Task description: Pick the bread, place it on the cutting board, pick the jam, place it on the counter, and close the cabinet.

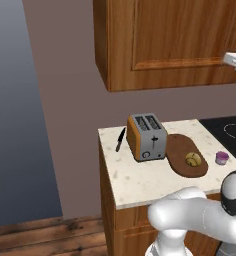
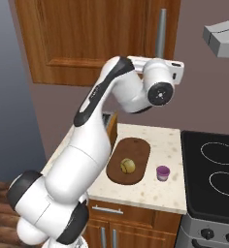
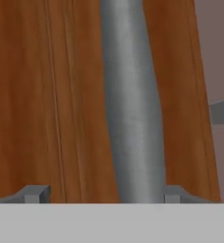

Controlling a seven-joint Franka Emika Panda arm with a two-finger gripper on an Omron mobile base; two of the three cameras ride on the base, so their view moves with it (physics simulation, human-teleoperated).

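The arm's white base and shoulder (image 2: 48, 193) fill the lower left of the right base view, nearest the camera, and from there the limb climbs toward the upper middle of the frame. Just beyond it lies the cream tabletop (image 2: 155, 191). On it, the bread (image 2: 127, 165) sits on the cutting board (image 2: 136, 150) at frame centre, and the jam (image 2: 162, 173) stands on bare stone just beside the board's right edge, near the black stovetop (image 2: 213, 169). Both look already set where the task wants them, so what remains is probably the cabinet. In the left base view a toaster (image 1: 146, 136) stands beside the board's left end, with a knife (image 1: 120, 138) further left.

Farther back and higher, the arm is bent sharply at the elbow, its wrist (image 2: 160, 82) raised level with the bottom of the cabinet (image 2: 82, 38) and pointing at the door (a reach for the handle, I judge). In the hand view the silver handle (image 3: 133, 104) runs up the middle of the frame, against the wood. The hand (image 3: 102, 193) has its two tips (image 3: 37, 193) apart, the bar lying near the right tip; whether they grip it yet I cannot tell.
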